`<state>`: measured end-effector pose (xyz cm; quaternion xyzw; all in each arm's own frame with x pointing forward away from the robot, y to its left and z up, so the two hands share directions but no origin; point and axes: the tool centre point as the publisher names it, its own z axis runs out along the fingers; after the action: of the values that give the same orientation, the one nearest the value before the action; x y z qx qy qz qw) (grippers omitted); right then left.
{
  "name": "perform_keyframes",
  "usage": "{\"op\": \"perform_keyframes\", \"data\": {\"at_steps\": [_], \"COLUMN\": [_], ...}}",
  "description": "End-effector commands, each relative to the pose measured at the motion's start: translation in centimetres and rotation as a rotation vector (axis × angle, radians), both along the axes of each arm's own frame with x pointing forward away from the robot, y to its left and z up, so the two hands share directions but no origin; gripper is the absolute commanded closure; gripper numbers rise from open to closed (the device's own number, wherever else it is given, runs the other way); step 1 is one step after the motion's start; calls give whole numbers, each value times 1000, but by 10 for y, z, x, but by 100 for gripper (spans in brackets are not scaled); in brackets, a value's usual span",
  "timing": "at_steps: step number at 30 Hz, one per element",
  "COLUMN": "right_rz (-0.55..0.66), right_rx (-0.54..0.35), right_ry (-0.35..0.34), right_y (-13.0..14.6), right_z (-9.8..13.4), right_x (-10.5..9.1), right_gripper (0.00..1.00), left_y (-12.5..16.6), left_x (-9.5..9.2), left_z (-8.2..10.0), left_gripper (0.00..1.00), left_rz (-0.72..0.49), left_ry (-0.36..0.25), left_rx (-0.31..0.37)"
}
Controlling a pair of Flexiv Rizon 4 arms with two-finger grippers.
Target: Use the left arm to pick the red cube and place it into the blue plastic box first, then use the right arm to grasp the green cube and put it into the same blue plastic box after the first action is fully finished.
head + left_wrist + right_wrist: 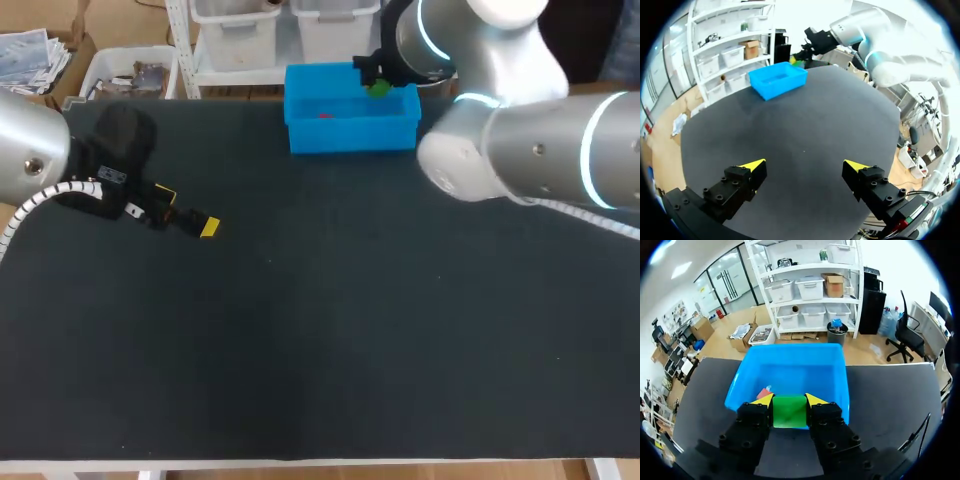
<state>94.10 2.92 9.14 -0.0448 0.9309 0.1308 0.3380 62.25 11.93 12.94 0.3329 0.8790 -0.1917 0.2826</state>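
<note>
Right gripper (790,400) clamping green cube (789,412) over blue box (790,371), left gripper (805,166) gaping

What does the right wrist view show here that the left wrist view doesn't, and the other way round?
Right wrist view only: the small red cube inside the open blue plastic box. Left wrist view only: the left gripper, jaws open above the black table top, and the silver right arm at the box. Both: the right gripper with the small green cube, the blue box and the table.

One red cube (763,393), one green cube (789,411), one blue box (350,133).
</note>
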Motion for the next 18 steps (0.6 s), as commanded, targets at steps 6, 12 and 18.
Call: {"op": "perform_keyframes", "data": {"at_steps": [6,12,18], "right_rz": [-8,-17,-23], "right_rx": [17,26,29], "right_ry": [18,22,26], "right_y": [8,6,5], "right_z": [-21,-27,-29], "right_x": [35,41,41], "right_gripper": [100,100,100], "left_y": [2,2,2], "left_x": [0,0,0], "left_z": [-1,-1,-1], "left_gripper": [0,0,0], "left_rz": [-6,-6,-6], "left_ry": [-2,-2,-2], "left_rx": [-7,-7,-7]}}
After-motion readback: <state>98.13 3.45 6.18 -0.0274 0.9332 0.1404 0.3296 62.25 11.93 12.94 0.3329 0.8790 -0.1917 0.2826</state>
